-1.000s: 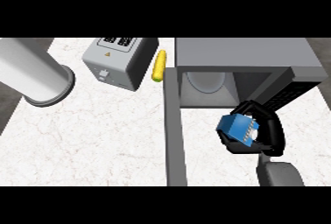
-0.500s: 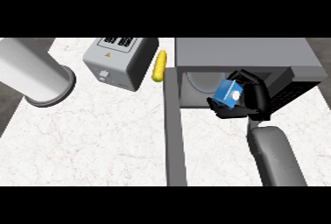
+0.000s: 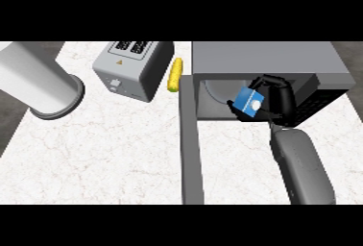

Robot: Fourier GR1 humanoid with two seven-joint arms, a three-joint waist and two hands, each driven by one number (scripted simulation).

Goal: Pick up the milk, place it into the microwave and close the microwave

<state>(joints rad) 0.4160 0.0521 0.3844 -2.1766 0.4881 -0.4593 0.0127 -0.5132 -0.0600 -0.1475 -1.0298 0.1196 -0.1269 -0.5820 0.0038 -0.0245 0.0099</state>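
The milk (image 3: 249,102) is a small blue carton with a white spot, tilted, held in my right hand (image 3: 278,99), whose black fingers curl round it. The hand and carton hang at the mouth of the open microwave (image 3: 262,57), a grey box at the upper right, over its round inner plate (image 3: 216,94). The microwave's door (image 3: 190,144) stands swung open, seen edge-on as a long grey strip running toward me. My right forearm (image 3: 301,166) comes in from the lower right. At the upper left a grey cylinder stands on the counter; my left arm is out of sight.
A grey toaster (image 3: 133,67) stands on the white marble counter (image 3: 99,153) left of the microwave. A yellow corn cob (image 3: 174,74) lies between the toaster and the microwave. The open door divides the counter to the left from my right arm.
My right hand has carried the milk up and away from me, from beside the open door to the microwave's mouth. The grey cylinder has not moved.
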